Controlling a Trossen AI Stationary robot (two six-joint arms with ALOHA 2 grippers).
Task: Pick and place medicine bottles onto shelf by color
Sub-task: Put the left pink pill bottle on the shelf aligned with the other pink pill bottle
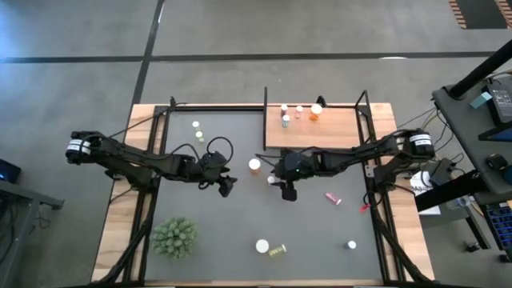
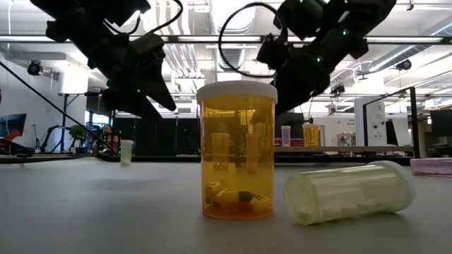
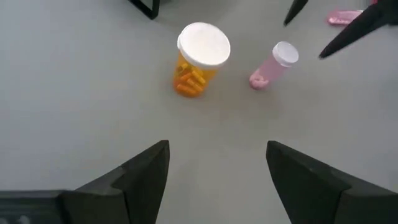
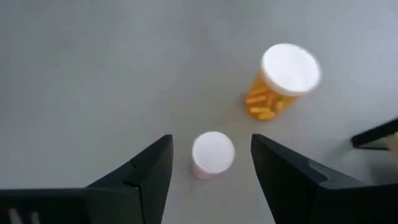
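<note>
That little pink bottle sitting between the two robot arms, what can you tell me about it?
The pink bottle is a small see-through pink cylinder with a round white cap, plastic by its look. It stands upright on the dark grey mat, between the open fingers of the right tool, which do not touch it. An orange bottle with a white cap stands close beside it, apart from it. Seen from the left arm, nothing else touches it. What it contains cannot be made out.

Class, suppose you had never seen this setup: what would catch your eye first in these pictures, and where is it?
Probably the two dark arms meeting mid-mat, the right gripper open over a small pink bottle, the left gripper open nearby. Between them stands an orange bottle. In the low view, another orange bottle looms in front beside a toppled pale one.
</note>
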